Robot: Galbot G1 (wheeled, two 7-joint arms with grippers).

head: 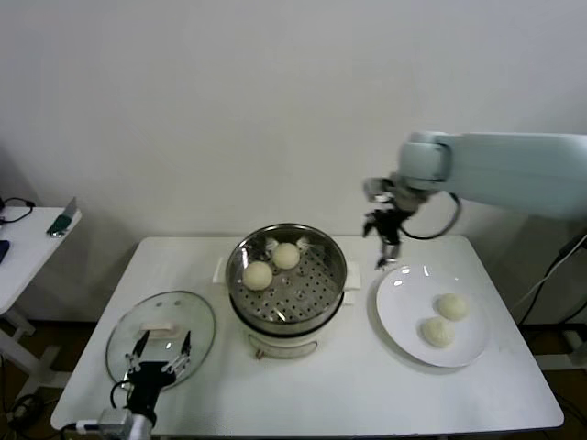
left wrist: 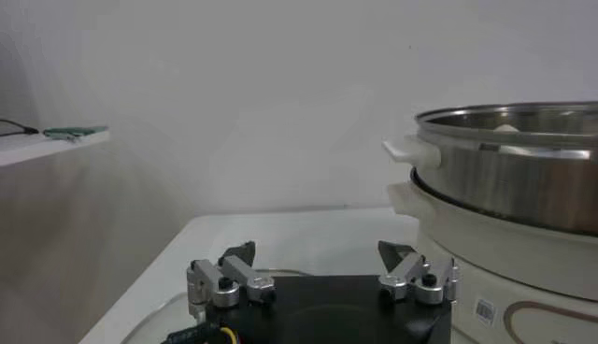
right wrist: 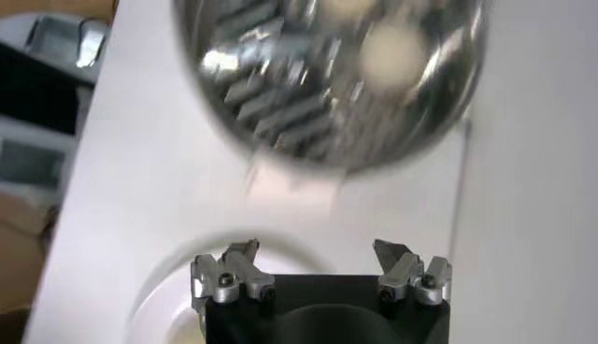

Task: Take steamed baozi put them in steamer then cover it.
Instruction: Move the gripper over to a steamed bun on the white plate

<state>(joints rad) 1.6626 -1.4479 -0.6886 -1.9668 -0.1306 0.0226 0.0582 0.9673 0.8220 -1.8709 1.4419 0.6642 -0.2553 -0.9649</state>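
Head view is showing two baozi point(head: 271, 265) sitting in the steamer point(head: 287, 316), two waiting on the plate point(head: 404, 339); right gripper point(head: 386, 240), spread empty, is hanging between them. Left wrist view: left gripper point(left wrist: 322, 269) is idling open beside the steamer point(left wrist: 523, 178). Right wrist view: open fingers point(right wrist: 235, 271); next move is probably reaching for the plate.

Bare-walled lab, white table point(head: 367, 403)

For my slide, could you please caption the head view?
Two baozi in steamer, two on plate; right gripper open.

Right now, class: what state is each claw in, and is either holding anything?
Left claw: open, empty, low by the glass lid.
Right claw: open, empty, above the plate.
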